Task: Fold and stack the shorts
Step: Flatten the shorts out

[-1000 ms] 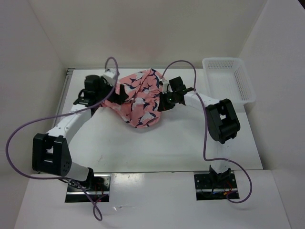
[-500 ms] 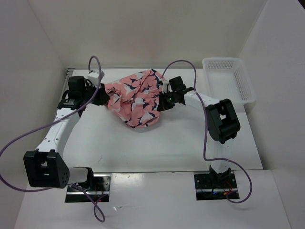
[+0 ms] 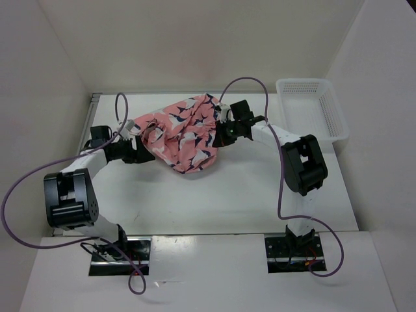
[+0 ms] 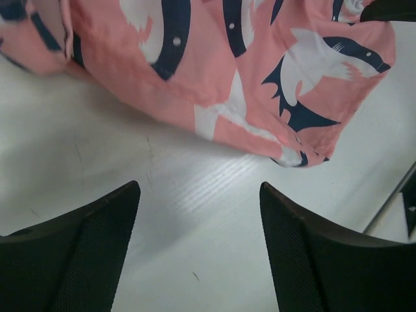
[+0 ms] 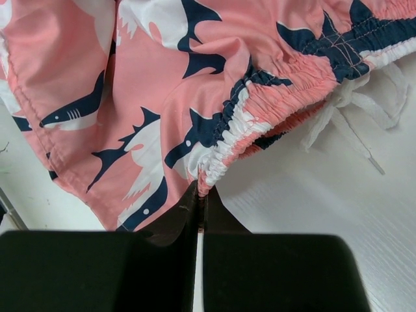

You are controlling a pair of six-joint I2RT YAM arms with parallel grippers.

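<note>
The shorts [image 3: 182,133] sat bunched in a loose heap at the far middle of the counter [image 3: 214,195], pink cloth covered in navy and white prints. Over on the right side of the heap, the right end effector [image 3: 225,132] had a firm pinch on them. In its wrist view the two dark fingers [image 5: 185,218] were pressed together on the gathered elastic waistband, and a white drawstring [image 5: 348,107] trailed on the counter just beside it. On the other side, the left end effector [image 4: 198,195] was spread wide and held nothing. Only bare counter showed between its fingertips, and the near edge of the shorts lay just beyond them, not touching. The white mesh basket [image 3: 300,82] stood at the far right corner, well apart from the shorts.
</note>
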